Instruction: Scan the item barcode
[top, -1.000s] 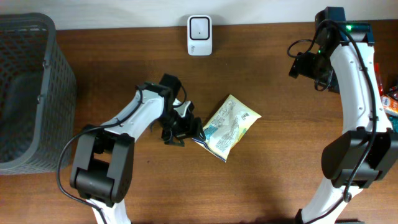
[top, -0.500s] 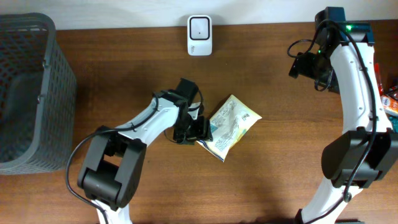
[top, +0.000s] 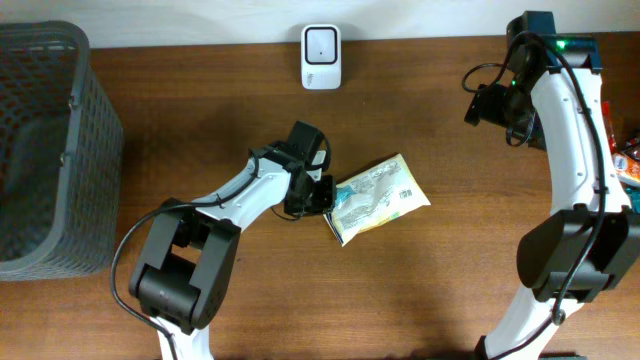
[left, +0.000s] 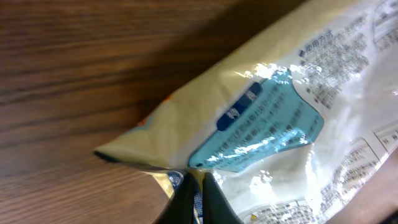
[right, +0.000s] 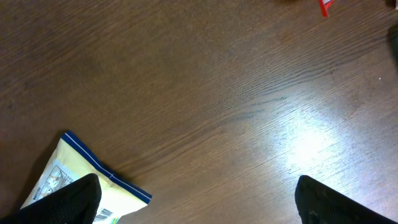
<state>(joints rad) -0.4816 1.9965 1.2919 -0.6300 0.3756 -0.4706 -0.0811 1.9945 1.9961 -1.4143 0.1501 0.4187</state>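
**Left gripper pinches the packet**

The left gripper (top: 322, 197) is clamped tight on the left end of the snack packet (top: 378, 196). The packet lies on the bench (top: 450, 290) at centre, printed side up (a blue panel glints in the wrist view). The scanner (top: 321, 43) sits well apart at the back edge. The right gripper (right: 202, 202) hovers off to the right, jaws wide, holding nothing.
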